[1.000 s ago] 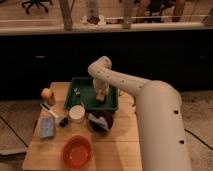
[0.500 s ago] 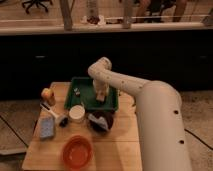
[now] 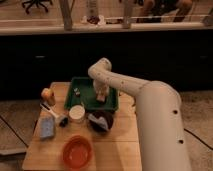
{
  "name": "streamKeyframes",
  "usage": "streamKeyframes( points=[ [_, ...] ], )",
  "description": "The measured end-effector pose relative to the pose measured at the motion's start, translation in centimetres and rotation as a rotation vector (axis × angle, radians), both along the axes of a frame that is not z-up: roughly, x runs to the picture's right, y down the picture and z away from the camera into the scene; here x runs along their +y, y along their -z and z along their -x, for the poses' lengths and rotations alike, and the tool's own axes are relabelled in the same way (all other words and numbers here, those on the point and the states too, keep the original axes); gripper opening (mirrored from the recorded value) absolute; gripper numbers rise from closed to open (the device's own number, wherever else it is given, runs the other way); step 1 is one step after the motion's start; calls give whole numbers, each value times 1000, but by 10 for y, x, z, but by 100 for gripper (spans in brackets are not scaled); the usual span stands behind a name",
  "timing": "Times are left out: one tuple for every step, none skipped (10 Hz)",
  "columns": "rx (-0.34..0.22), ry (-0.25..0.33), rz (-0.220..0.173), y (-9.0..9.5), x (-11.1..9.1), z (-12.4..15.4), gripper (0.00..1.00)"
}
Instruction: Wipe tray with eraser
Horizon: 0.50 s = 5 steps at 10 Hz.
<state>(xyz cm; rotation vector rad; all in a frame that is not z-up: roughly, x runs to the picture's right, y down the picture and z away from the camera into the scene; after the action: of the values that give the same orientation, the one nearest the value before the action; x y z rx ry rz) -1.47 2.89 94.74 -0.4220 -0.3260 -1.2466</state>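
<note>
1 relation governs the coming stroke. Which is it? (Observer)

Eraser to gripper. (Operator) I see the gripper (image 3: 101, 95) lowered inside the tray (image 3: 75, 102), right of the tray's middle as the camera looks. The eraser (image 3: 102, 99) shows as a tan block directly beneath the gripper tip, on or just above the tray floor. So the eraser lies straight below the hand, not off to either side.

Is it clamped? (Observer)

I cannot tell. The arm's wrist covers the tip, and contact between eraser and floor is equally unclear.

Long axes? (Observer)

The tray's long axis runs left to right across the view. The eraser's own axis is too hidden to read. Most of the bare tray floor lies to the camera's left of the gripper, so I judge that a stroke would travel leftward along that long axis. With 1 arm on this rig, no choice of hand arises.

Anything in the path? (Observer)

1 small dark-and-white item (image 3: 77, 91) sits in the tray's left part, well apart from the gripper. In my judgement a long leftward stroke could push it.

Count the scene. (Observer)

1 tray, 1 eraser, 1 gripper. On the table (image 3: 115, 150), outside the tray, there are 1 orange bowl (image 3: 77, 151), 1 blue pad (image 3: 47, 127) and 1 white cup (image 3: 77, 113) just beside the tray's front rim. I also count 1 dark rounded object (image 3: 101, 121), 1 yellow-orange object (image 3: 48, 95) and 1 dark-handled tool (image 3: 52, 112).
</note>
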Motion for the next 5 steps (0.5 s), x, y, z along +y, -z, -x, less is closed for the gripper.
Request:
streamKeyframes(
  points=[
    [-3, 3, 5, 2, 4, 1, 0],
    [-4, 0, 11, 4, 7, 2, 0],
    [-3, 0, 20, 7, 12, 1, 0],
    [-2, -1, 25, 9, 15, 2, 0],
    [-1, -4, 29, 10, 17, 2, 0]
  ],
)
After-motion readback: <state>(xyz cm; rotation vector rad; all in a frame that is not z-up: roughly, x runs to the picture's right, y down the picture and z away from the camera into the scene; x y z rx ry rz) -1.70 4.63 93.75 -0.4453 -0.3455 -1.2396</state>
